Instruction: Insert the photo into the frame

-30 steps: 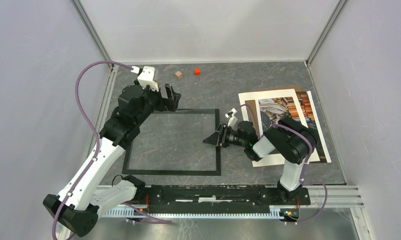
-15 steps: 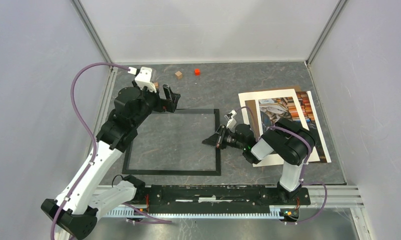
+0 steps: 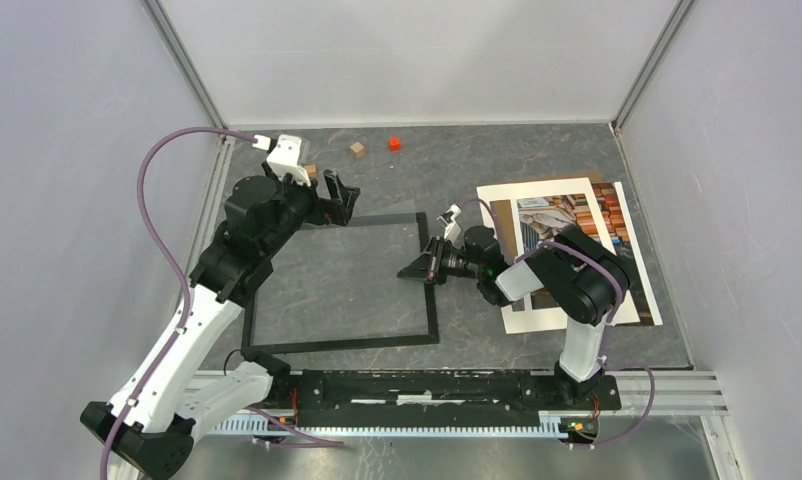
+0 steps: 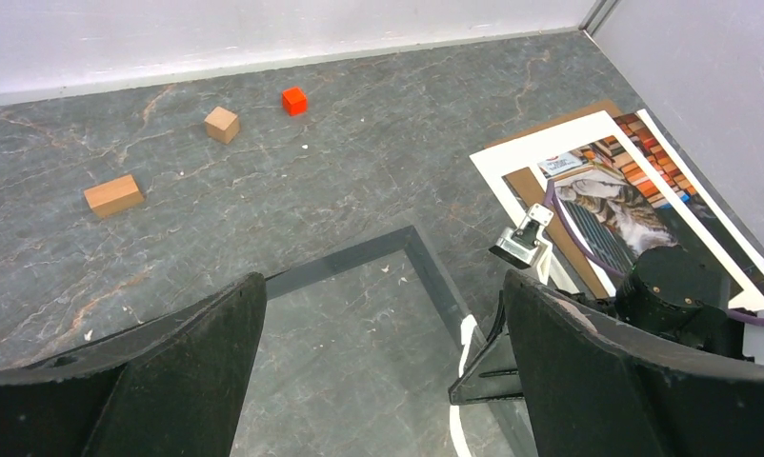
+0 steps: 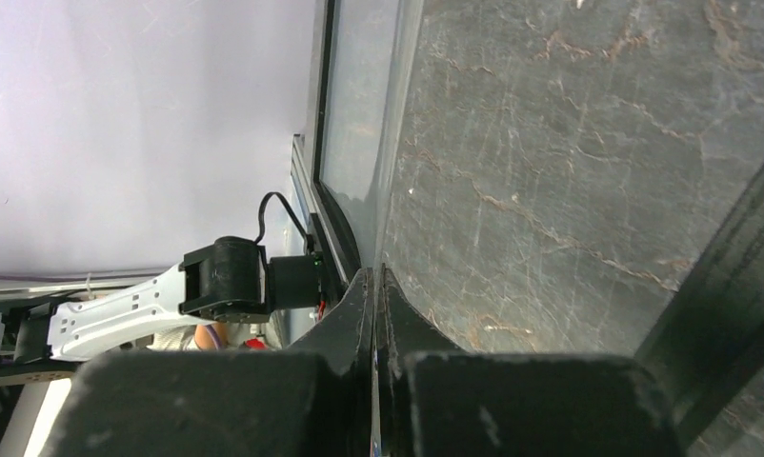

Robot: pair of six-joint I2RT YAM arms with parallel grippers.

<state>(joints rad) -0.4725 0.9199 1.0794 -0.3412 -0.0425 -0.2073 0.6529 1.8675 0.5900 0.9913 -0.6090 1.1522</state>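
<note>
The black frame [image 3: 337,345] lies on the grey table [image 3: 427,170] left of centre, with its right side raised a little. My right gripper [image 3: 414,272] reaches in from the right and is shut on that right edge; in the right wrist view the jaws [image 5: 376,276] pinch a thin edge beside the frame's bar [image 5: 731,305]. My left gripper [image 3: 342,195] hovers open over the frame's far edge [image 4: 359,255], holding nothing [image 4: 383,286]. The photo [image 3: 602,205], showing bookshelves, lies at the right under a white mat border [image 3: 532,188], partly hidden by the right arm.
Two wooden blocks [image 3: 357,149] [image 3: 310,170] and a small red cube [image 3: 394,143] lie near the back wall. White walls with metal rails enclose the table on three sides. A brown backing board [image 4: 526,186] shows under the mat.
My right gripper has shut on the frame's right edge and moved left and back. The frame's right side has shifted left with it. The left arm has barely moved.
</note>
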